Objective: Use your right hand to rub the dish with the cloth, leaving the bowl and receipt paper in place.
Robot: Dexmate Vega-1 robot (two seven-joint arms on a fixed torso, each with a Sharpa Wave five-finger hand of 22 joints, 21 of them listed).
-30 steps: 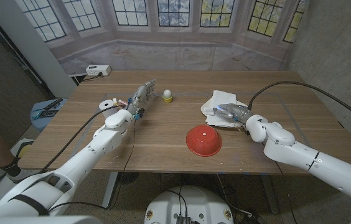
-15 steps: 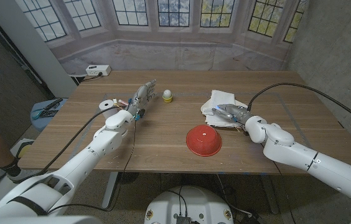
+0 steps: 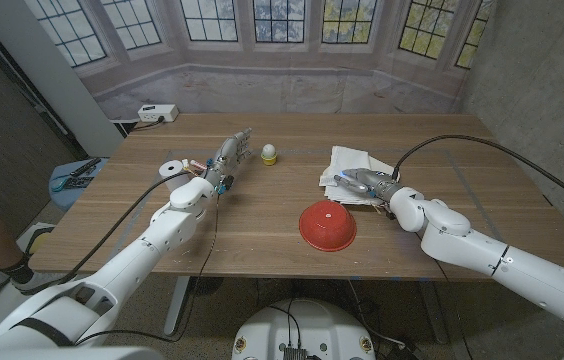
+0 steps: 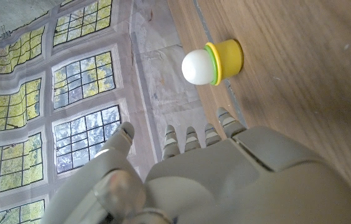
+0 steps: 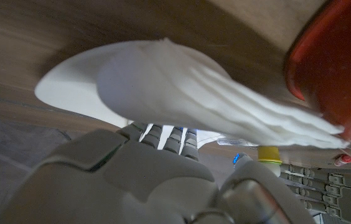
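Dish (image 3: 327, 227), red, upside down near the tabletop's front edge, about mid-width. Just beyond it, toward the right edge, my right hand (image 3: 362, 183) rests on the white cloth (image 3: 352, 165); I cannot tell its grip. My left hand (image 3: 224, 158) is open, fingers apart, holding nothing. Yellow-based white ball (image 3: 270, 154) sits toward the back edge.

On my head view, a small yellow cup holding a white ball (image 3: 269, 154) stands on the wooden table (image 3: 262, 215), toward its far edge. A white power strip (image 3: 157, 113) sits at the far left corner. Off the left edge, a blue object (image 3: 74, 175) lies below table level. Leaded windows (image 3: 277, 20) span the backdrop.
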